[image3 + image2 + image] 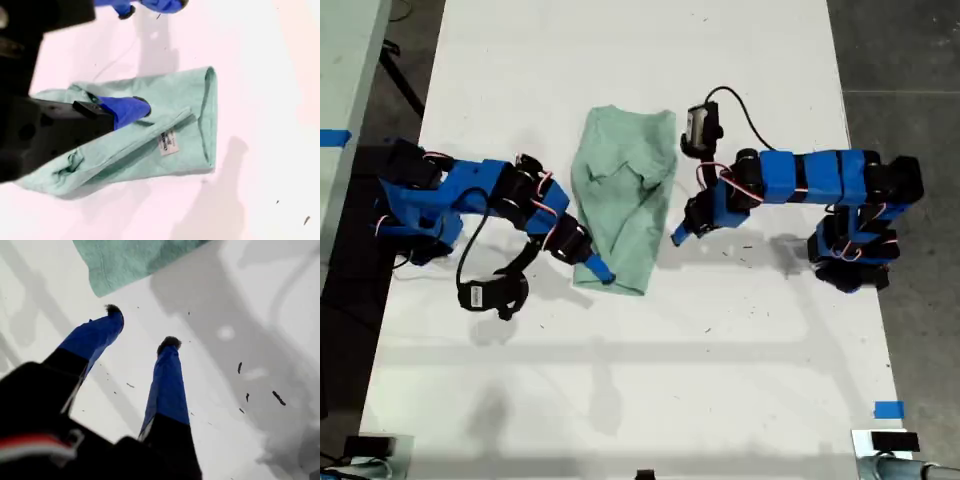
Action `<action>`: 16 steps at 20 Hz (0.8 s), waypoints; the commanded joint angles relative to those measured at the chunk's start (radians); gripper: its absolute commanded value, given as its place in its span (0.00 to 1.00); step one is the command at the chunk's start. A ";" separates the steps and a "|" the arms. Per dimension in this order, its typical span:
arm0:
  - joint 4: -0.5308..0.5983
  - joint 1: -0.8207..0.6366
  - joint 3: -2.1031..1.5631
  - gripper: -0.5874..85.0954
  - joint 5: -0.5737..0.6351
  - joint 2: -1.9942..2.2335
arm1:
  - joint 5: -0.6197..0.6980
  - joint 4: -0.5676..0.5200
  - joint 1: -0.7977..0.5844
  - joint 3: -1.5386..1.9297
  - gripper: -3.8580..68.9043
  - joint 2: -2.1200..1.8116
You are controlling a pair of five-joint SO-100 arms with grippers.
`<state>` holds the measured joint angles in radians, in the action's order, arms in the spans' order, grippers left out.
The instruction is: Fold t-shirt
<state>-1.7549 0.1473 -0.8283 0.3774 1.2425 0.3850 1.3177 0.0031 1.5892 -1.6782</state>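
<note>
Progress looks partial: the t-shirt [625, 190] is already gathered into a long, narrow bundle, sides turned in, but it is not yet a flat, finished fold.

The near stretch of the table [620, 400] lies bare. Further in, my second gripper [601, 269] is over the near corner of the t-shirt [150, 130], the corner toward the exterior view's left. Its wrist view shows one blue finger [127, 110] over the cloth. The other jaw is hidden, so I cannot tell whether it is pinching a layer, pressing down or doing neither. A small white label [167, 143] shows on the upper surface just beside that finger.

A little further in, my first gripper [678, 237] hangs over bare table just beside the shirt's edge toward the exterior view's right. Its jaws are spread with nothing between them [142, 326], and a corner of the cloth [130, 260] lies just beyond the tips.

Past both grippers, the bundle runs toward the table's far edge, about midway between the table's two long sides. It is rumpled in its middle, with a loose raised crease.

By my judgement, what remains is to smooth that crease and bring one end over the other to halve the length.
</note>
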 commanded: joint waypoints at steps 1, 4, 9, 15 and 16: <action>-0.126 -0.069 -0.018 0.40 -0.057 0.114 | -0.035 0.011 -0.005 -0.008 0.32 -0.075; -0.186 -0.100 -0.112 0.39 -0.084 0.207 | -0.061 0.032 0.005 -0.003 0.29 -0.123; -0.144 -0.097 -0.580 0.04 -0.307 0.495 | -0.198 0.132 0.094 0.029 0.12 -0.186; -0.037 -0.023 -0.732 0.19 -0.403 0.555 | -0.347 0.072 0.179 0.046 0.07 -0.189; -0.003 -0.021 -0.738 0.28 -0.393 0.551 | -0.365 0.061 0.181 0.029 0.18 -0.169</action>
<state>-1.8116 0.1135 -1.5693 -0.0138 1.7579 0.0537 1.4113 0.1703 1.6552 -1.8270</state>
